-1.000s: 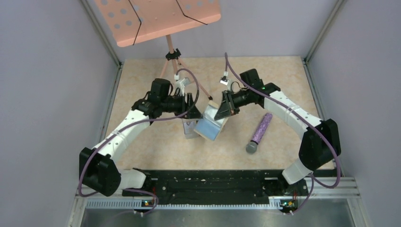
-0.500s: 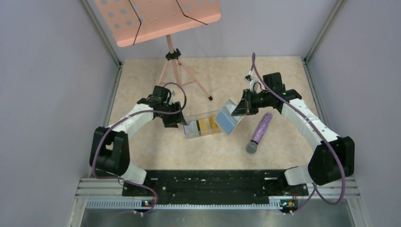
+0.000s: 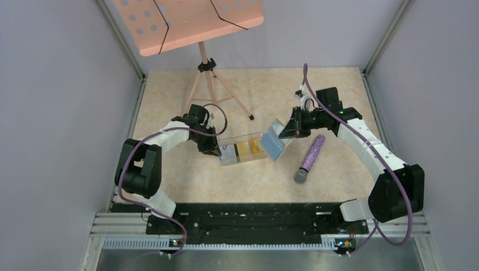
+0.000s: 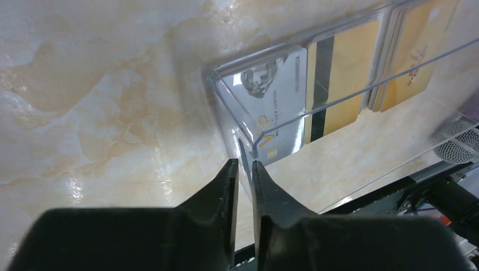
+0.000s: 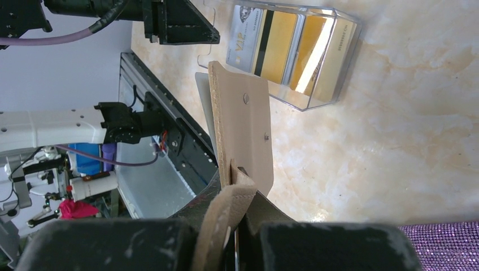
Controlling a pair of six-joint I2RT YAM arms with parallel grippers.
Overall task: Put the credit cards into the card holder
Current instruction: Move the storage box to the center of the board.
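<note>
Inside clear box (image 4: 229,104), glossy rectangular cards (image 4: 339,73)

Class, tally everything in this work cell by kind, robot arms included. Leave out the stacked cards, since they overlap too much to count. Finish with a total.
Robot arms: 2, left arm and right arm
Clear box: 1
Card holder: 1
Microphone: 1
Music stand: 1
Total: 6

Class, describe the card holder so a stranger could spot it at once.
Find the clear box of cards on the table. Right of it, the right pincer grips the card holder: a flat tan wallet, light blue inside, unlike the glittery purple microphone nearby.
</note>
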